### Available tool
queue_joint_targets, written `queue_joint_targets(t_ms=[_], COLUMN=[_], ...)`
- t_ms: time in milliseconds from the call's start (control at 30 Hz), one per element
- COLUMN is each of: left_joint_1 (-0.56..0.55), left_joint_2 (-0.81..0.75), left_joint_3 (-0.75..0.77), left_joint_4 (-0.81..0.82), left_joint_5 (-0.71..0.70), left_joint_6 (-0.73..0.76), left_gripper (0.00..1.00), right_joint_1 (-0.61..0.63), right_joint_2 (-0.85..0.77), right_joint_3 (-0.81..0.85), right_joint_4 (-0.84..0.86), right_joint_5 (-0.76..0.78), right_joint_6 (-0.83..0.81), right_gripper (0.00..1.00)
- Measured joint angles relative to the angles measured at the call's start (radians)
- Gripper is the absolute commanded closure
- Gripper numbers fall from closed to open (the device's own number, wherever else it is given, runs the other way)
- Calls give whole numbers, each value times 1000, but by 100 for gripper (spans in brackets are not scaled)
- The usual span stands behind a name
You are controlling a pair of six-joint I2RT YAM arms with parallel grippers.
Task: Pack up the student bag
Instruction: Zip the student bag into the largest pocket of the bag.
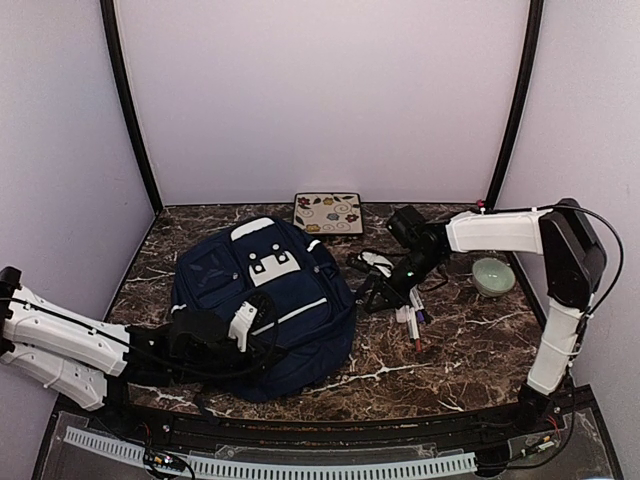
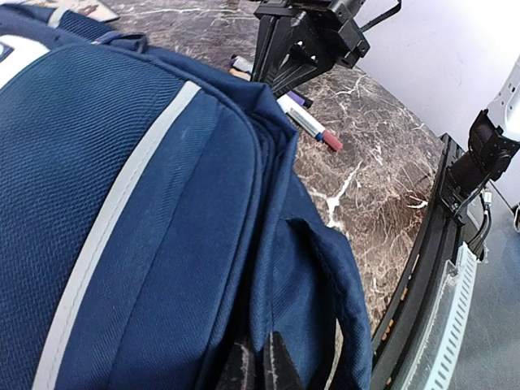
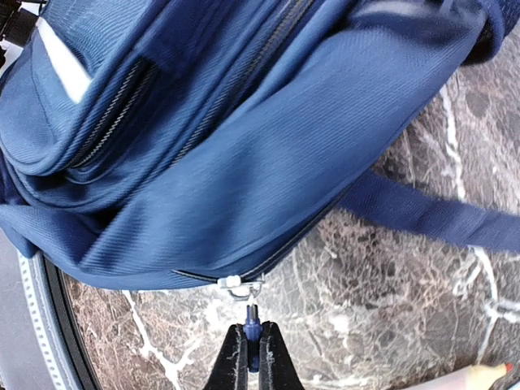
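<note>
Your left gripper [image 2: 264,359] is at the near-left edge of the student bag [image 1: 290,330]. Its fingers are pressed together and nosed into a fold of the navy fabric; can't tell if any cloth is caught between them. The bag lies flat, front pockets up, left of centre on the table [image 1: 470,350], with its white-patched end toward the back wall. Your right gripper [image 3: 253,349] is low at the bag's right side, pinching the small blue zipper pull [image 3: 253,329] that hangs off the metal slider [image 3: 240,284] on the side zip. In the right wrist view a strap [image 3: 422,215] trails from the bag across the marble. Just right of that gripper a few markers [image 1: 412,322] lie on the table, one red-capped. Further right, well apart from the bag, there's a pale green bowl [image 1: 493,275]. At the back, just beside the bag's far corner, is a flat floral-patterned item [image 1: 328,213]; can't tell what it is.
</note>
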Motion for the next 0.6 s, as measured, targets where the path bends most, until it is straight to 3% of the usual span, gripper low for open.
queue_joint_targets(t_ms=[167,333,433,600], left_joint_1=[-9,-7,-8,-10], left_joint_2=[-116,-173,-167,-58], left_joint_3=[8,78,121,150], left_joint_4=[-217,-427,-415,-241], left_joint_5=[-44,-116,-119,-114], left_joint_6=[-71,-40,35,154], left_gripper=[60,52,48,44], right_joint_1=[35,109,148,170], right_joint_2=[8,6,-3,-32], right_joint_3=[26,35,45,53], right_joint_4=[3,6,3,-14], right_joint_5=[24,31,18,-12], right_joint_6=[-17,-14,-11,0], right_gripper=[100,100,100,100])
